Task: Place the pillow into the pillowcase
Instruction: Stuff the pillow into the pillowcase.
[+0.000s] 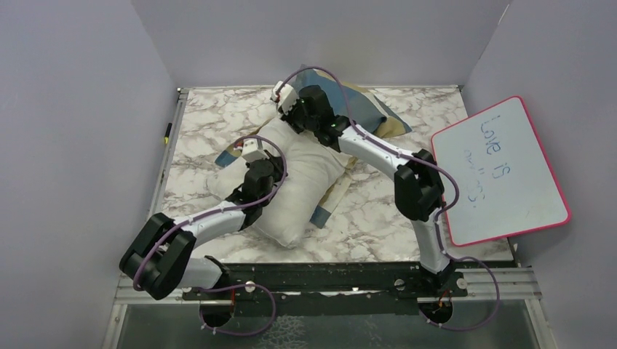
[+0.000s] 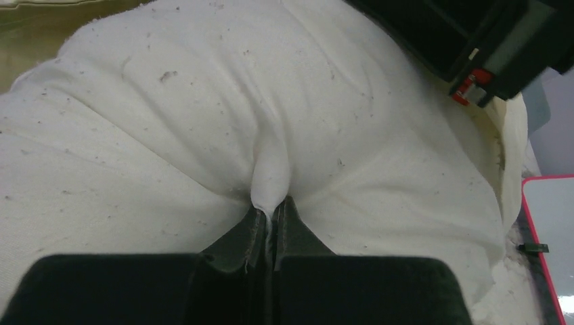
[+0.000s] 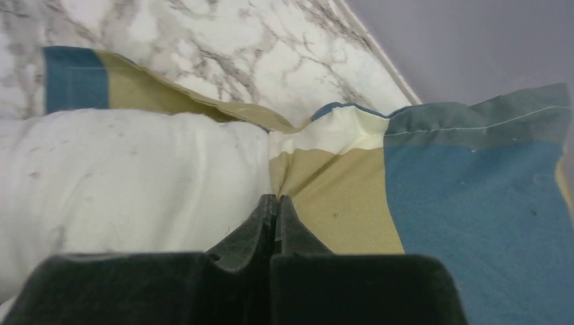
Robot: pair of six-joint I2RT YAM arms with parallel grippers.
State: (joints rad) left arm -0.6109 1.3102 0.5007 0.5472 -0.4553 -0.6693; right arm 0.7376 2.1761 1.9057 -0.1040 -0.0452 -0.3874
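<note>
**While clamped on cloth at both ends, poised to sleeve the pillow [image 1: 309, 178]**

Because pressed fully together, leaves no gap at the left gripper [image 2: 273, 208], only a raised ridge of the pillow nipped right at the fingertips. Spreads the plump speckled bulk ahead of that pinch and to both sides, with creases running into it. Judged as an anchor: pins the cushion in place, or readies it for a shove forward.

Likewise closed at the right gripper [image 3: 276, 201], on the hem of the pillowcase [image 3: 338, 183], to judge by the tan and cream cloth puckering straight into the tips. Puts the blue and tan blocks ahead and to the right of that pinch, and the white cushion directly to its left, touching the hem. Shows a tan-and-blue flap beyond the cushion, flat on the marble table [image 3: 237, 40]; probably the lower layer of the opening. Suggests a grip on the upper lip, for lifting the mouth and dragging it over the stuffing.

From above, sets the right pinch at the pillow's far end and the left near its middle, with most of the cushion bare. Hardly begun, then. Calls next for a lift of the lip and a pull toward the left pinch. Risks losing thin cloth from so small a bite.
</note>
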